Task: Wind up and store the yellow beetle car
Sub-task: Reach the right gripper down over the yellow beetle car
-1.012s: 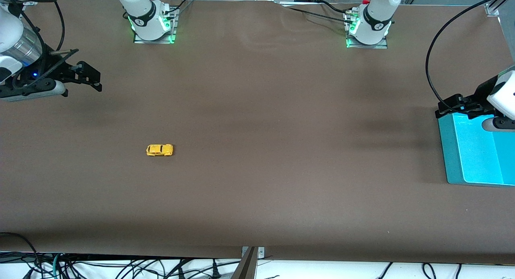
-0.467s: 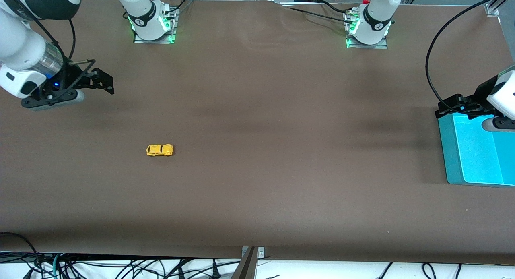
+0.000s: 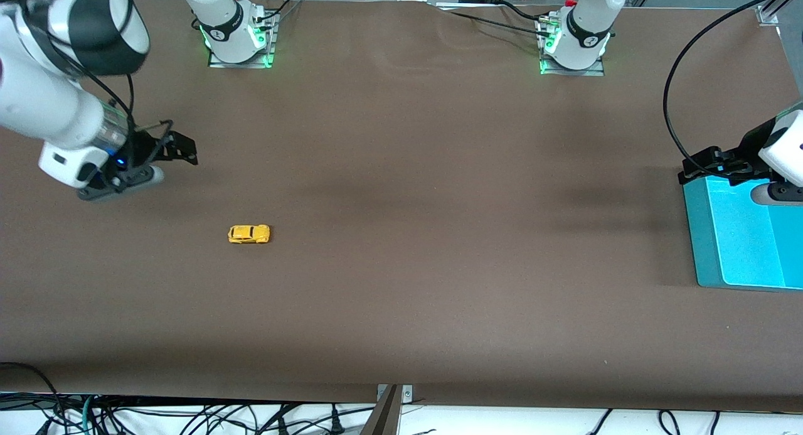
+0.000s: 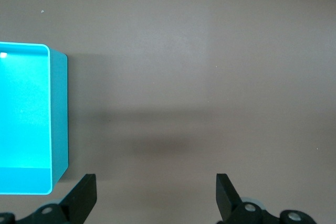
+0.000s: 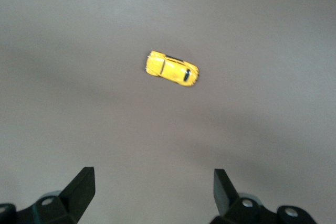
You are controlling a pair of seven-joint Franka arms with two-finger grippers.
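Yellow beetle car [image 3: 249, 234] sits on its wheels on the brown bench [image 3: 414, 247], toward the right arm's end, untouched. Right gripper [image 3: 179, 149] hangs over bare bench near the car, fingers wide, nothing held; its wrist view shows the car [image 5: 172, 69] ahead of the open fingers. Left gripper [image 3: 706, 165] waits at the edge of the blue bin [image 3: 706, 247], fingers wide, empty.

Step in hand, by my reading: approach for the first pick. Next move calls for centring the fingers over the small body, then descending.
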